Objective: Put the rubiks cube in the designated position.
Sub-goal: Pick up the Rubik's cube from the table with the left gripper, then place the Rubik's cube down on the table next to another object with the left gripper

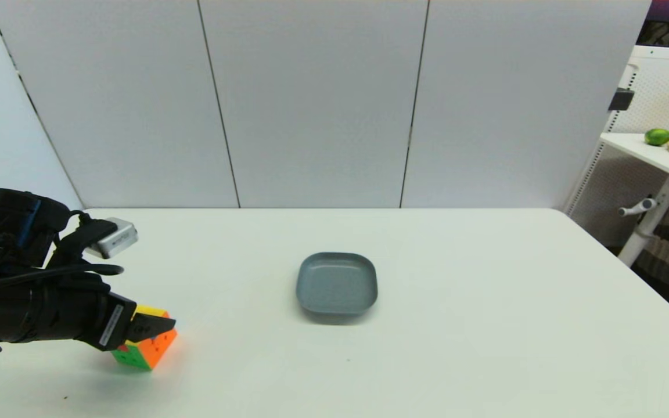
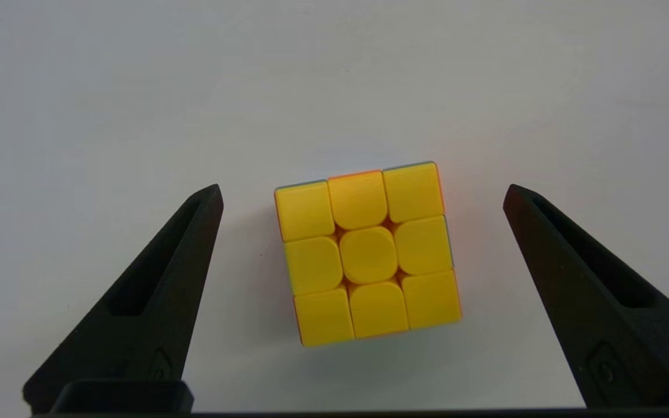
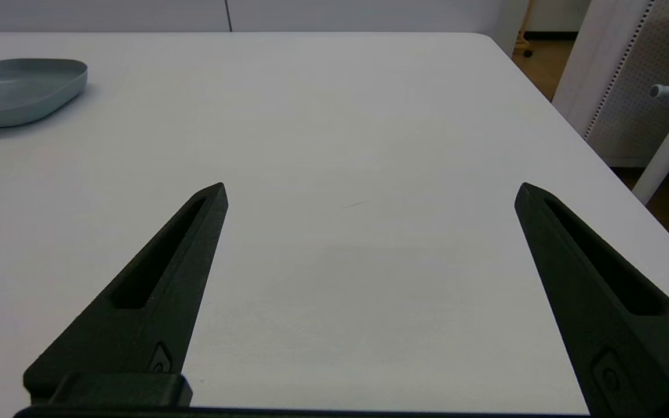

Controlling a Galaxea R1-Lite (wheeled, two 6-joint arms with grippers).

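Observation:
The rubiks cube (image 1: 148, 348) rests on the white table near its front left, yellow face up, with orange and green sides showing. My left gripper (image 1: 157, 328) hangs right above it, pointing down. From the left wrist camera the cube's yellow face (image 2: 369, 255) lies between the two black fingers (image 2: 160, 290), which stand wide open and clear of its sides. A grey dish (image 1: 337, 283) sits at the table's middle, also seen as the dish (image 3: 18, 90) from the right wrist. My right gripper (image 3: 369, 191) is open over bare table on the right side, out of the head view.
The table's right edge (image 3: 572, 133) drops off beside a white side table (image 1: 659, 157) carrying a green fruit and other items. White wall panels close off the back. Bare tabletop lies between cube and dish.

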